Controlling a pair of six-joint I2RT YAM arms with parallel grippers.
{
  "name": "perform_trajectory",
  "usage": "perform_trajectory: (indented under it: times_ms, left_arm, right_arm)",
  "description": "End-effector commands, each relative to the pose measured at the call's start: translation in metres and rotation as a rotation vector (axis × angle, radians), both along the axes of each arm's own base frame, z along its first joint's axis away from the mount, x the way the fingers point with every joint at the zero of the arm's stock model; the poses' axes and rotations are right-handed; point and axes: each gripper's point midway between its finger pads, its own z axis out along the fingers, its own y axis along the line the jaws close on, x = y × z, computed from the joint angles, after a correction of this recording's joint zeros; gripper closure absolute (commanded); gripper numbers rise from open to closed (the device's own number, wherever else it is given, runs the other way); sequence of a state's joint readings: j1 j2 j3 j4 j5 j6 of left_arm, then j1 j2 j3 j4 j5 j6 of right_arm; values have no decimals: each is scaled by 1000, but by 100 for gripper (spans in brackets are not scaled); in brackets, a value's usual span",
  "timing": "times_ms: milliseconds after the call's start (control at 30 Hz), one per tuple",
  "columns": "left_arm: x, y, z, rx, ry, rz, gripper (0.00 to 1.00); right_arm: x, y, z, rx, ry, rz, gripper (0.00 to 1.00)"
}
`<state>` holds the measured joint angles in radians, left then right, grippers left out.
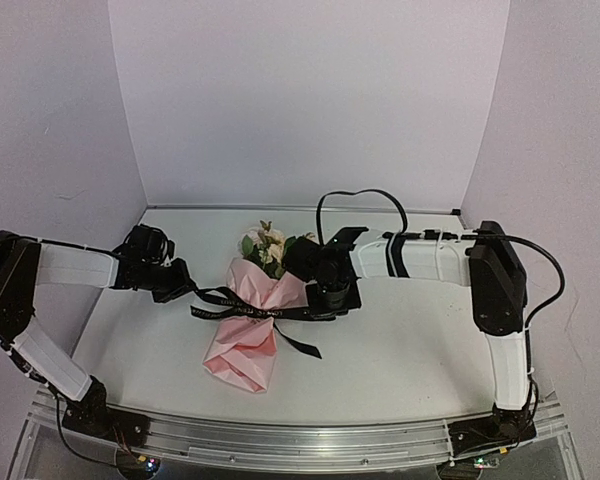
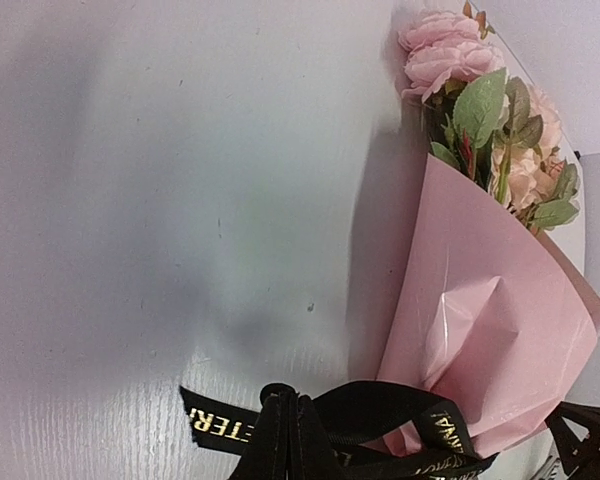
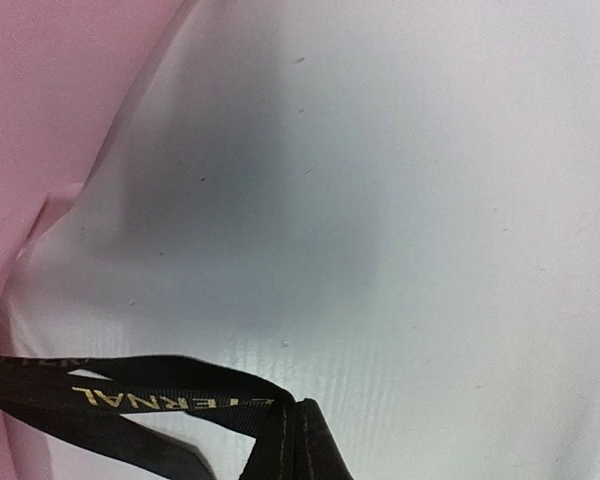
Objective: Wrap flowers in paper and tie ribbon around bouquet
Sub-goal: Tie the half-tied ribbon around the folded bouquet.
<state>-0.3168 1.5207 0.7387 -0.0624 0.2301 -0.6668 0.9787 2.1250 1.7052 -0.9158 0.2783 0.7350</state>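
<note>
Top external view: shows bouquet [image 1: 248,335] flat on table [image 1: 410,350], flowers [image 1: 265,245] at far end. Ribbon [image 1: 242,312] crosses pink paper [image 1: 242,355] cone, stretched between both arms. Left pincer [image 1: 192,293] clamped on ribbon's left end, just left of bouquet. Right pincer [image 1: 327,306] pinched tight on right end, beside cone. One loose tail trails on table.

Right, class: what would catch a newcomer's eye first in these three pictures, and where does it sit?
The pink paper bouquet lies in the middle of the table, flowers at its far end. A black gold-lettered ribbon crosses its middle, pinched on one side by the left claw, on the other by the right claw.
</note>
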Motion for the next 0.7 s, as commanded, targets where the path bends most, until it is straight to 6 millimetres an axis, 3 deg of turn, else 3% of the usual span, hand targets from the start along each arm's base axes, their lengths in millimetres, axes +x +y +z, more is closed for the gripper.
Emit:
perform_trajectory:
  times_ms: [0,400,667]
  left_arm:
    - [6,11,16,-5,-59,82,100]
    - [-9,44,-18,90,39,229,100]
    - [-15,57,-22,104,49,271,100]
  right_arm:
    - [6,-33,22,-205,-62,50,100]
    - [1,-68,1,-341,-16,28,100]
    - [-3,-98,-6,-375,13,-28,100]
